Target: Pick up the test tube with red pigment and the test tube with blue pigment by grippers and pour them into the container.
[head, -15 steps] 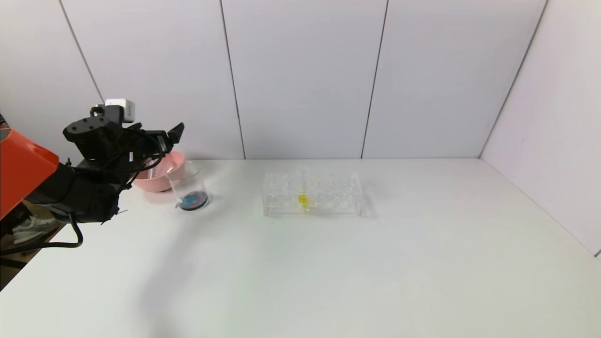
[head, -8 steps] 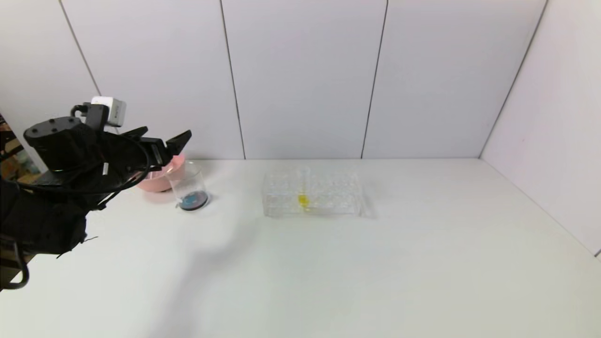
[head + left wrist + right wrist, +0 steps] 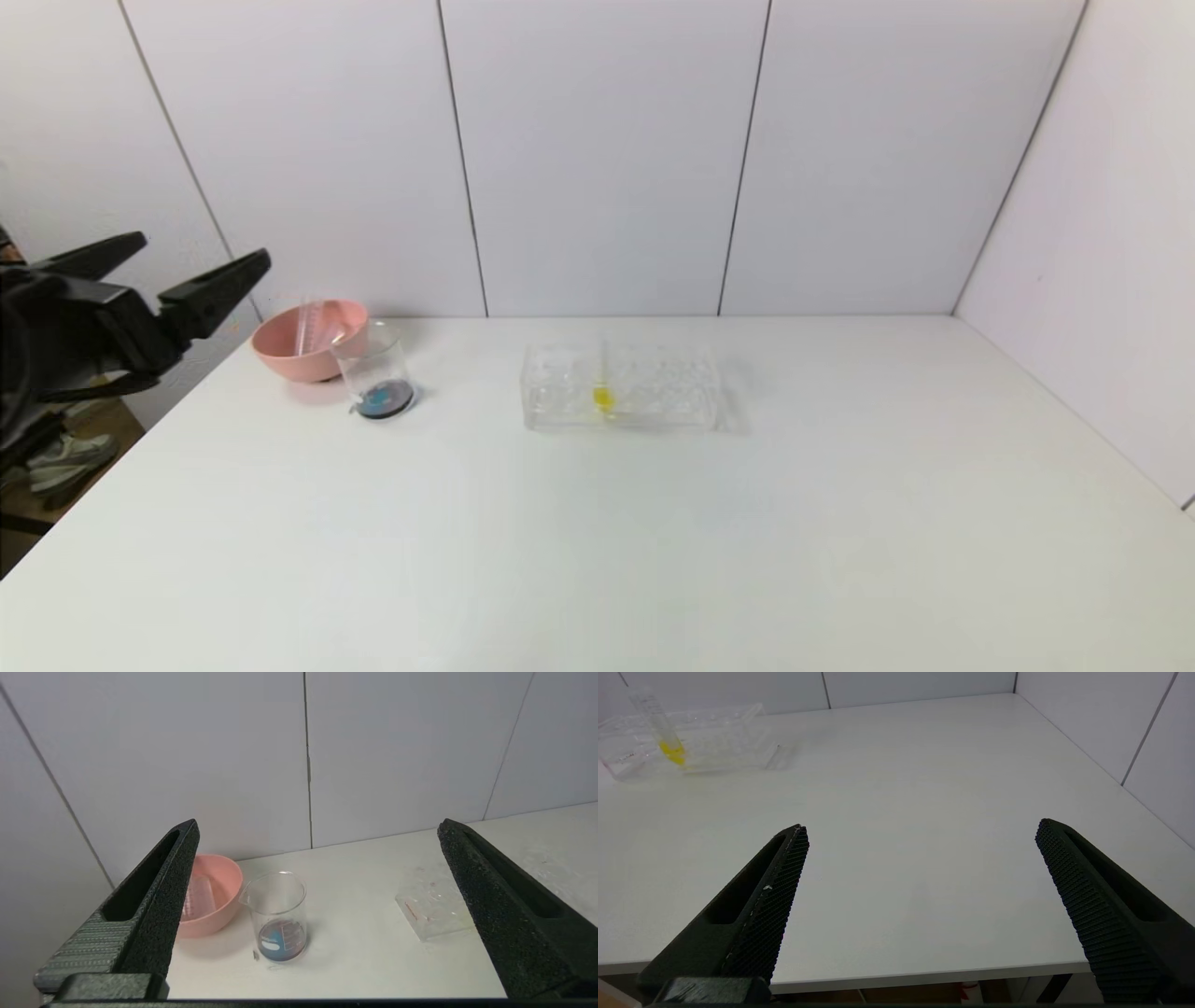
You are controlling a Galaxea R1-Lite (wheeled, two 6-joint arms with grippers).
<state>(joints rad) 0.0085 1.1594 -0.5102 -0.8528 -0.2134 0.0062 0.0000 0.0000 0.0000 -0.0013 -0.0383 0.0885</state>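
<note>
At the left edge of the head view, the left gripper point(image 3: 201, 271) hangs off the white bench point(image 3: 597, 523), its black fingers point(image 3: 219, 283) spread wide and empty. The small clear glass beaker point(image 3: 375, 371), with dark blue-red liquid at its bottom, stands upper left, just beside the pink bowl point(image 3: 303, 341). The clear plastic tube rack point(image 3: 620, 385) holds a yellow-liquid tube point(image 3: 603, 387). The right gripper point(image 3: 920, 835) hovers at the bench's near edge, fingers apart.
</note>
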